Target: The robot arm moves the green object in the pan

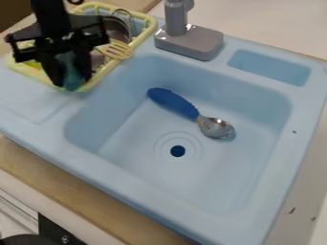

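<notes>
Blue sink (220,184); spoon (190,111) inside, rack (146,33) on ledge.

Shiny metal spoon bowl (216,128), ridged blue handle (172,102), smooth sink (185,179)

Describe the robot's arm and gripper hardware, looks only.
The arm is black, a narrow upright section in this view. The gripper is black too, with a broad crosswise body whose ends are blocky and stepped. A small black ring shape sits near the arm at the top edge. I can't make out any markings or cables.
</notes>
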Robot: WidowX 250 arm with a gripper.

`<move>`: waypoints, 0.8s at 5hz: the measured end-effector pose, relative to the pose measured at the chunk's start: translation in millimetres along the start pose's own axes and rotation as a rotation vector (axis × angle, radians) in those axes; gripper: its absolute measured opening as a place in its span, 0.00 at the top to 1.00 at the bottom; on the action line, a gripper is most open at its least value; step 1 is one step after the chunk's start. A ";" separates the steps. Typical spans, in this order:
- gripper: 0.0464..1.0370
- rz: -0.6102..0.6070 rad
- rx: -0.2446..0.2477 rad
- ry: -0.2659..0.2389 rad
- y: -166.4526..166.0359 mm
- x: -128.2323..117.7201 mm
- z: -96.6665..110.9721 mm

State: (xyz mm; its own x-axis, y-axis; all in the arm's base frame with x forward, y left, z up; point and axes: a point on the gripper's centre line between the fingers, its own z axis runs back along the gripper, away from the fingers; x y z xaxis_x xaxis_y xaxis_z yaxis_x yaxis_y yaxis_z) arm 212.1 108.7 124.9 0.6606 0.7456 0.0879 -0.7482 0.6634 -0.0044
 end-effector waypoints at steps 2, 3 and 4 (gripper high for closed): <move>0.64 -0.331 -0.074 0.005 -38.3 -18.8 7.0; 0.64 -0.521 -0.102 0.022 -54.4 -42.2 8.3; 0.64 -0.624 -0.115 0.022 -62.2 -61.2 11.3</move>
State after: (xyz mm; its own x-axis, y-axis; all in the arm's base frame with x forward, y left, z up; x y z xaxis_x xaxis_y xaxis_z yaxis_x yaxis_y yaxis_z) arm 217.5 21.0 131.1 0.9722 0.2172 0.0876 -0.2118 0.9751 -0.0664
